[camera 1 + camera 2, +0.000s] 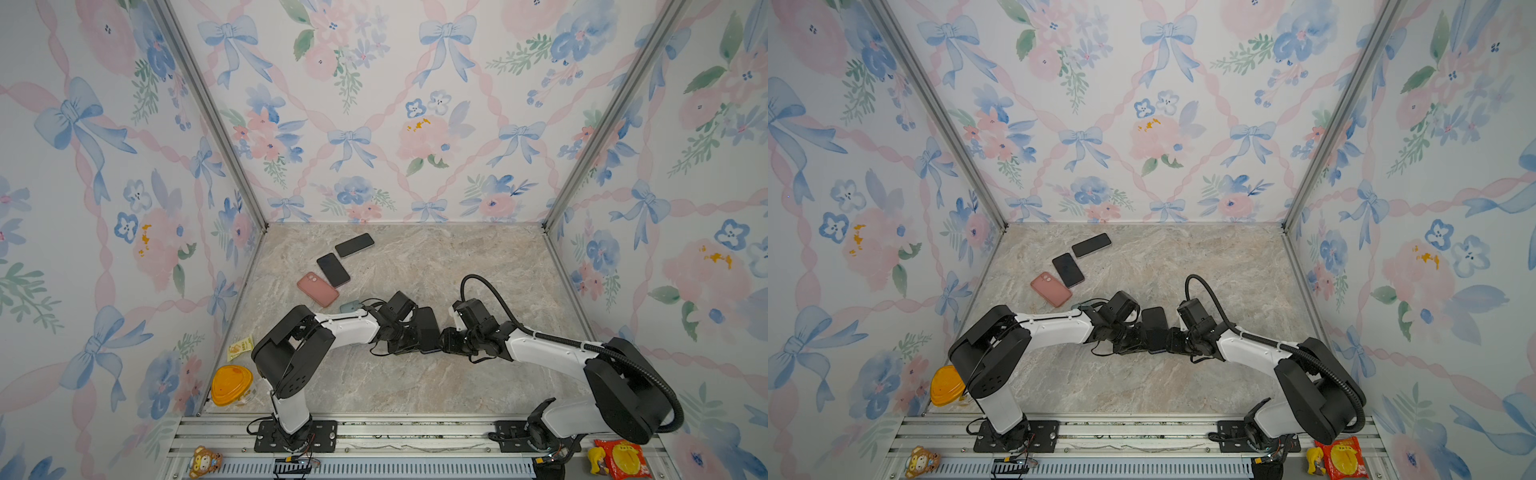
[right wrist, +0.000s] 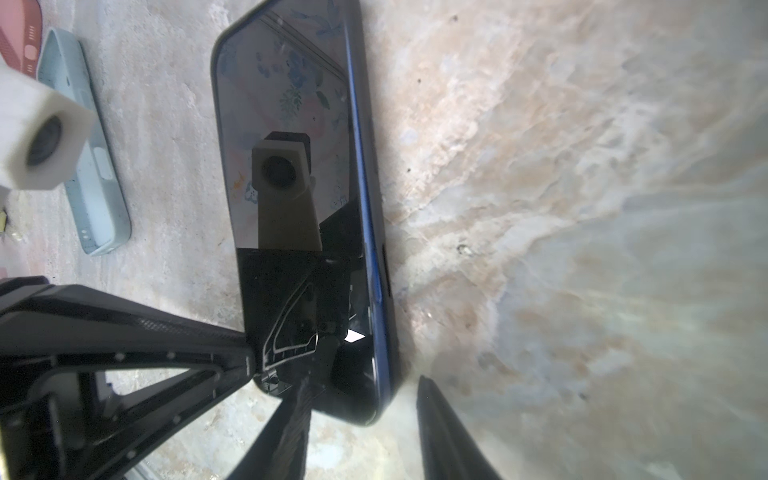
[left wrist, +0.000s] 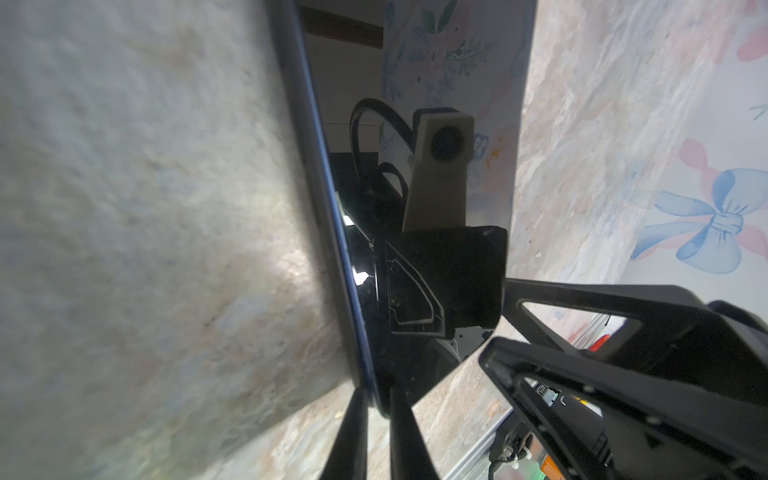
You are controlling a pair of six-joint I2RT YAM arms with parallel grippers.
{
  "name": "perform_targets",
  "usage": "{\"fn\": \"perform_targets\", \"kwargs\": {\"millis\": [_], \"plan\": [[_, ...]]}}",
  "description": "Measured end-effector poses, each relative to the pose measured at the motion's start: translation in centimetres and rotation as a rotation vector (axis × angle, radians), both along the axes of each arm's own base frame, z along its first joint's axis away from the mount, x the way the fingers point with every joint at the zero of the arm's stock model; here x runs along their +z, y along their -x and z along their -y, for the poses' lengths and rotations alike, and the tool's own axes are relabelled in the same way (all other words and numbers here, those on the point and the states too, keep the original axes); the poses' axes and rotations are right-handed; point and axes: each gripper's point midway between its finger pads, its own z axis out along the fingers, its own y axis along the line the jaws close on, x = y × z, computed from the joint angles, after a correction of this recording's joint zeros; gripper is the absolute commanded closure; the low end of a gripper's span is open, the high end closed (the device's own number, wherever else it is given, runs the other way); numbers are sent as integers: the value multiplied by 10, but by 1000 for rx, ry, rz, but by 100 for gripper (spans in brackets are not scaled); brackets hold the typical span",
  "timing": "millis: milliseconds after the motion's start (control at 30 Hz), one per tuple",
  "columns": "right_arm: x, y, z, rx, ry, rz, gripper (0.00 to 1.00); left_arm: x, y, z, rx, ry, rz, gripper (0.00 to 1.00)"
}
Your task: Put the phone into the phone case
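Left jaws pinch phone [image 3: 436, 266], right jaws straddle it.

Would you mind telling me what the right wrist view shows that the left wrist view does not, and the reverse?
Only the right wrist view: the pale blue case lying flat on the table, a corner of the pink case near it, and the left arm's white camera housing. Only the left wrist view: a blue wallpaper bow. Both: the dark phone, its glossy screen mirroring a camera, and both grippers at it, the left gripper with jaws pinching its edge, the right gripper with jaws apart around its end.
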Motion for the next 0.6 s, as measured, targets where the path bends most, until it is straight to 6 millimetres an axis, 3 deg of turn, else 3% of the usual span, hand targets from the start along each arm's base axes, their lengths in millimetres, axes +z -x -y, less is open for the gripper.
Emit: {"fn": "perform_targets", "kwargs": {"millis": [600], "plan": [[-4,-1,-9,22,-41,-12,58,-4,-2,1,-24,22,-15,94]]}}
